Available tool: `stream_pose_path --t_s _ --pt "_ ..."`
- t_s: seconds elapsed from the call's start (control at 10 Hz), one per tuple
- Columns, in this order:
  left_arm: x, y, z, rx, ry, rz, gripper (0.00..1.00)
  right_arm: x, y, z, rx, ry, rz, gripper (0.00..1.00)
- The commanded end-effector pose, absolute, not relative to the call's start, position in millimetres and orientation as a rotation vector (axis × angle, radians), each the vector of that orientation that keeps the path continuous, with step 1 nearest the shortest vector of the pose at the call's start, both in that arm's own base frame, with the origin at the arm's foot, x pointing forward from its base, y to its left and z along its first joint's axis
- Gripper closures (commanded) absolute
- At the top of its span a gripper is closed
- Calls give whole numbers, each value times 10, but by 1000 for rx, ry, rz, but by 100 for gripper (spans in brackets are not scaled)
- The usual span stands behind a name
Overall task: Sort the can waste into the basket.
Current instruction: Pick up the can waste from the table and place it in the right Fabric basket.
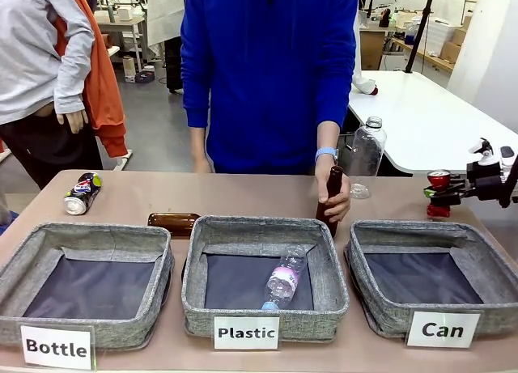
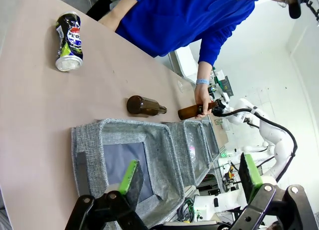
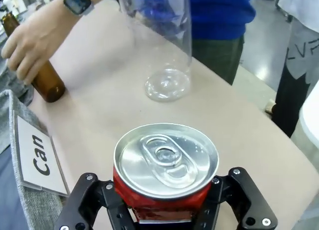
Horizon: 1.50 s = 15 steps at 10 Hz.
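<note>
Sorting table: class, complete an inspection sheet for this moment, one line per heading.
Surface: brown table, no spills seen.
Job's things: red can in the right gripper, beside the Can basket; dark can lying far left.
Clutter: brown bottle lying behind the Bottle basket; second brown bottle in the person's hand; clear bottle upright; plastic bottle in the Plastic basket.
Grippers: left gripper open; right gripper shut on red can.
Cables: black cable along the right arm.
Surroundings: second person, white table behind.

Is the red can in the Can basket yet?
Out. The right jaws grip the red can over the table, beside the Can basket, which holds nothing.
</note>
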<state>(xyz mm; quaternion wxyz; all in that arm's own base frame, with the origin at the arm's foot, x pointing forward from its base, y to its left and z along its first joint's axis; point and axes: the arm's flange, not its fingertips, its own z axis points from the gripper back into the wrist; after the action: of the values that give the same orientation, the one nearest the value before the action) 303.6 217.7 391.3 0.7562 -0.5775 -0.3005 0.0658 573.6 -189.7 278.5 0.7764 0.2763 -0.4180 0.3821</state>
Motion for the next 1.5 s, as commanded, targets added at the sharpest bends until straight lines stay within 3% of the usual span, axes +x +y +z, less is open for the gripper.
stream_pose_path --t_s 0.0,0.3,0.5,0.7,0.9,1.4 --pt "3053 2182 3919 -1273 -688 130 0 5616 -2001 3203 575 -1008 823 100" --pt "3053 2182 3919 -1273 -688 130 0 4957 -1732 4171 565 -990 919 100" --pt "3053 2182 3919 -1273 -688 130 0 4363 -1256 4514 540 -766 1074 100" --pt "3053 2182 3919 -1273 -688 130 0 3820 -651 4496 365 -532 1346 100" --pt "3053 2182 3919 -1273 -688 130 0 3623 -159 4306 221 -342 1510 100" --pt "3053 2182 3919 -1273 -688 130 0 3607 47 4226 166 -327 1532 100"
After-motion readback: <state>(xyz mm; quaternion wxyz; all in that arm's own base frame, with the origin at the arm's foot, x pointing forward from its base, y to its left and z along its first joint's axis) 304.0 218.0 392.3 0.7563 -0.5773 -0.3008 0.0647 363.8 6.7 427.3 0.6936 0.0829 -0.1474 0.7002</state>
